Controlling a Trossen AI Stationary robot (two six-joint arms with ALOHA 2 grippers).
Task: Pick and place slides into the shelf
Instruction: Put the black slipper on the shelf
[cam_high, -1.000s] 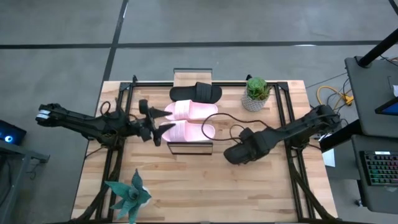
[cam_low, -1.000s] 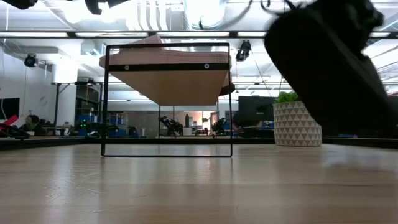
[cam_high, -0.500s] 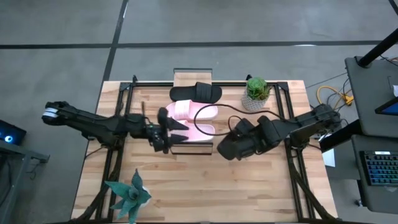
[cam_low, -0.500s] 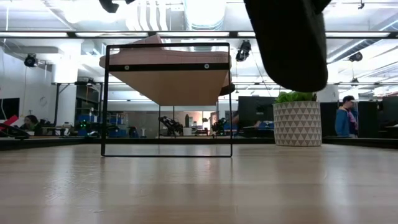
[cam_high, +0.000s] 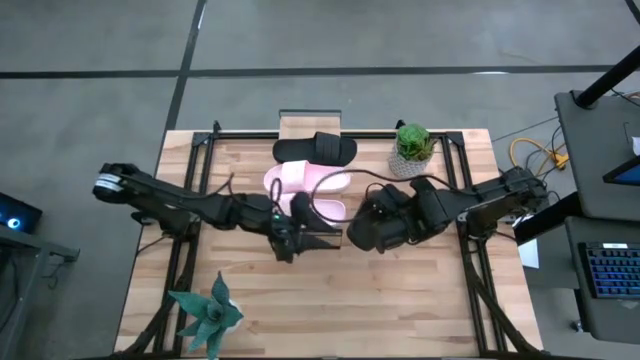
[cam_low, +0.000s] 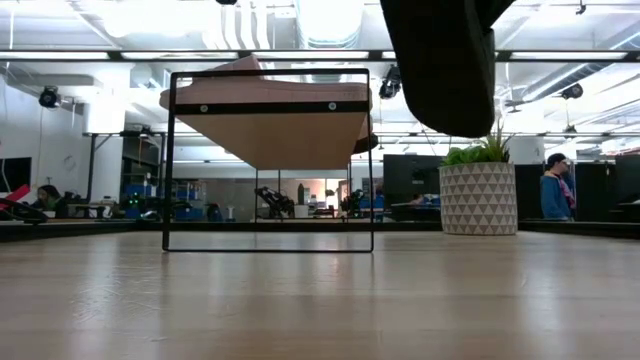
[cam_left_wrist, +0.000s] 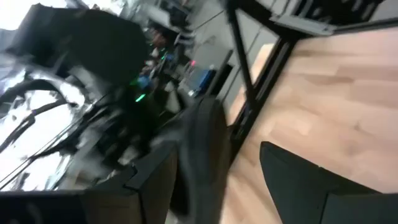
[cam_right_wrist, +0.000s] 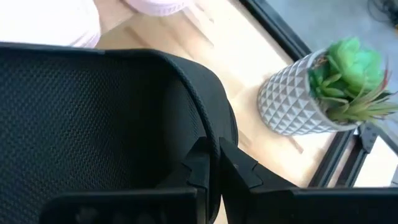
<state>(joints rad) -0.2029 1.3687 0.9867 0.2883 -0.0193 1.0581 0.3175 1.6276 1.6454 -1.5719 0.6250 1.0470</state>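
We see the right claw (cam_high: 372, 228) pinching a black slide (cam_high: 362, 232) by its strap, holding it in the air just beside the shelf (cam_high: 310, 124). Two pink slides (cam_high: 305, 180) and another black slide (cam_high: 316, 149) lie on the shelf. Our left claw (cam_high: 318, 228), fingers spread, hovers over the shelf's near end above the table (cam_high: 330, 300).

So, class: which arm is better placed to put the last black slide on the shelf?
The right: its gripper is shut on the black slide, beside the shelf. The left gripper holds nothing.
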